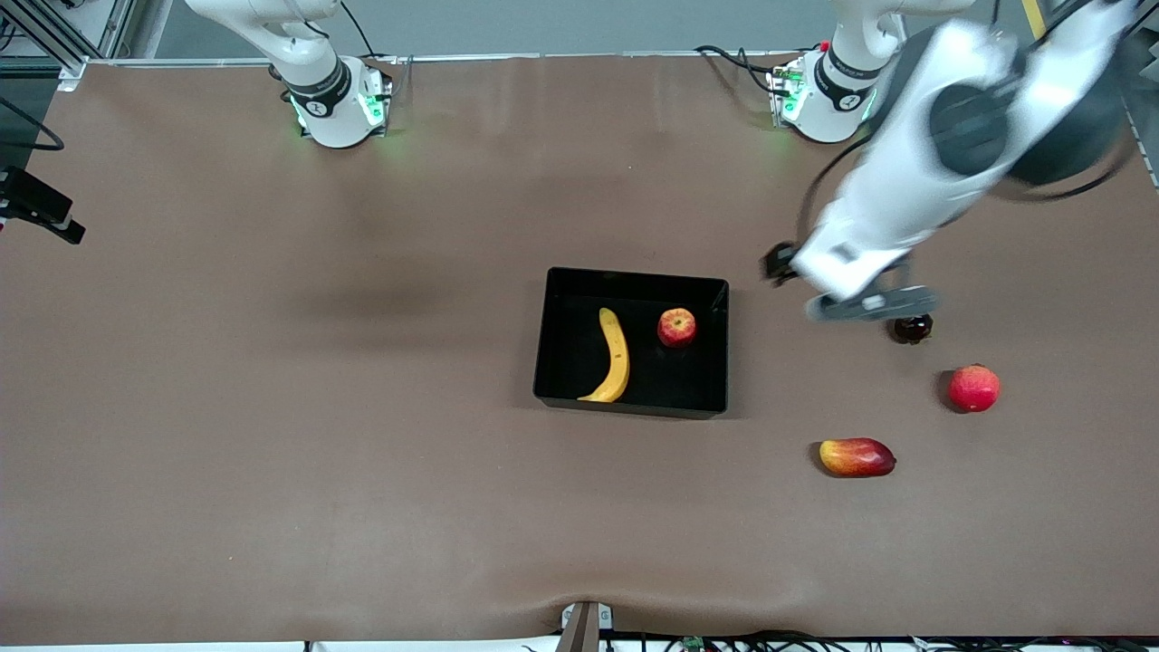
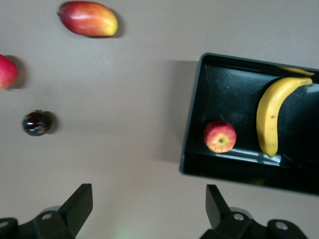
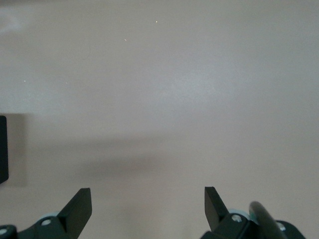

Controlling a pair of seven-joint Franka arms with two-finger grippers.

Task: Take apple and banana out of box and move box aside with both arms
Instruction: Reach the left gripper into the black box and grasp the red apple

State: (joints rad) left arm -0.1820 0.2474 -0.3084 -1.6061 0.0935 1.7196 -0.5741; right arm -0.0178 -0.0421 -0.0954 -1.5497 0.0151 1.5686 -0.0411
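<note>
The black box (image 1: 566, 335) sits mid-table with the yellow banana (image 1: 616, 355) and the small red apple (image 1: 676, 327) lying side by side in it. My left gripper (image 1: 865, 305) hangs open and empty over bare table, between the box and a small dark fruit. The left wrist view shows the left gripper (image 2: 149, 201), the box (image 2: 192, 114), the banana (image 2: 271, 112) and the apple (image 2: 219, 136). In the right wrist view my right gripper (image 3: 148, 204) is open and empty over bare table, with one edge of the box (image 3: 3, 149) showing. The front view shows part of the right gripper at its left edge.
Toward the left arm's end of the table lie a small dark round fruit (image 1: 912, 328), a plain red round fruit (image 1: 973, 388) and, nearest the front camera, an oval red-yellow mango (image 1: 857, 456). The left wrist view shows the mango (image 2: 88, 18) and dark fruit (image 2: 36, 123) too.
</note>
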